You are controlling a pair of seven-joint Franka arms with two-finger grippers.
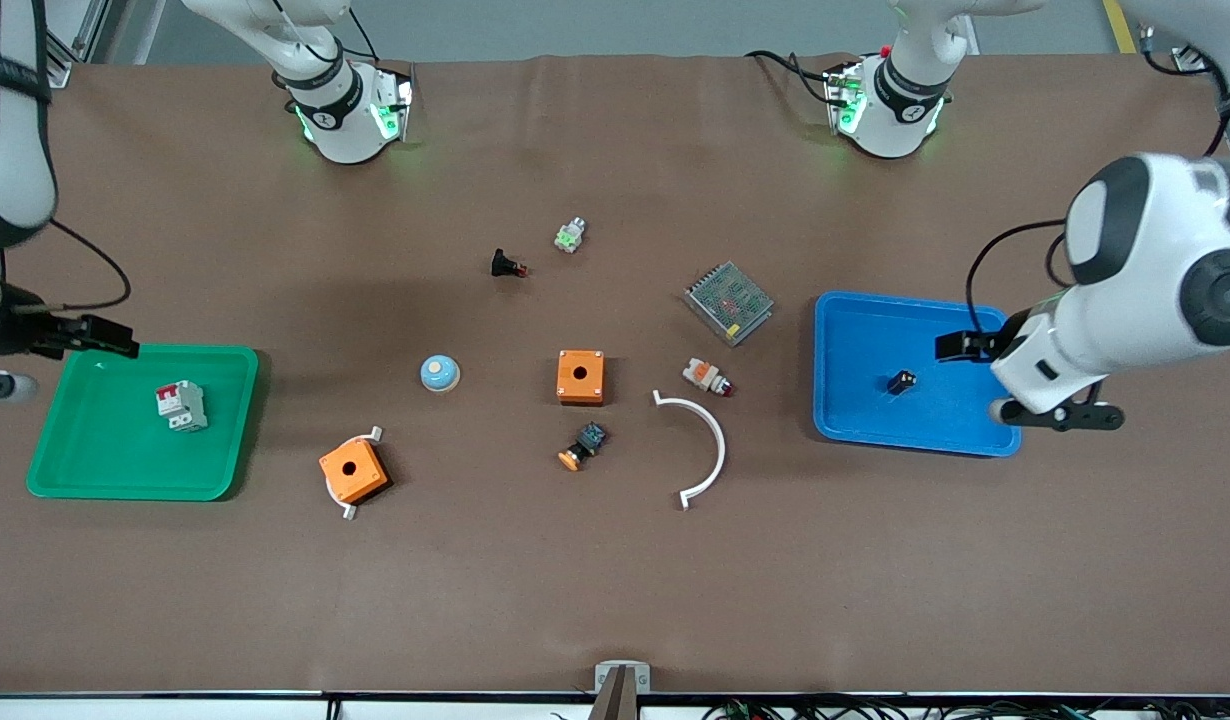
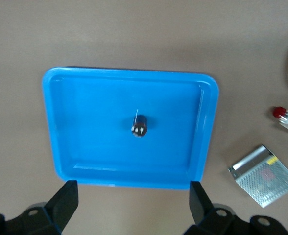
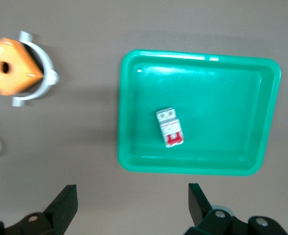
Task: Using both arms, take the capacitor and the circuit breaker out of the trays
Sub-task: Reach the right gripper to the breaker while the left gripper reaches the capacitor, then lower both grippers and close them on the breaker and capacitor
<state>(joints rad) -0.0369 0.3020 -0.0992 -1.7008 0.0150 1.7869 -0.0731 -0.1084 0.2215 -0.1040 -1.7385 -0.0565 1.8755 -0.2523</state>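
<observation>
Capacitor (image 1: 901, 381) lies inside the blue tray (image 1: 845, 420) at the left arm's end of the table, roughly in the middle of the tray floor, clear of its walls; the left wrist view shows it as a stubby black cylinder (image 2: 140, 126) with pale marks on its end and a thin lead sticking out. The breaker (image 1: 181, 405) rests in the green tray (image 1: 95, 470) at the right arm's end, its red switch section visible, also clear of the tray walls (image 3: 170, 127).

The left gripper (image 2: 133, 203) hangs in the air over the edge of the blue tray (image 2: 207, 127), its 2 fingers spread wide apart and holding nothing. The right gripper (image 3: 132, 203) hangs above the table just off the green tray (image 3: 266, 122), fingers likewise wide apart and empty.

Between the 2 trays sit an orange box (image 1: 581, 376), a second orange box (image 1: 354, 471) on a white bracket, a white curved strip (image 1: 710, 440), a metal mesh module (image 1: 729, 302) and a small blue dome (image 1: 440, 373).
</observation>
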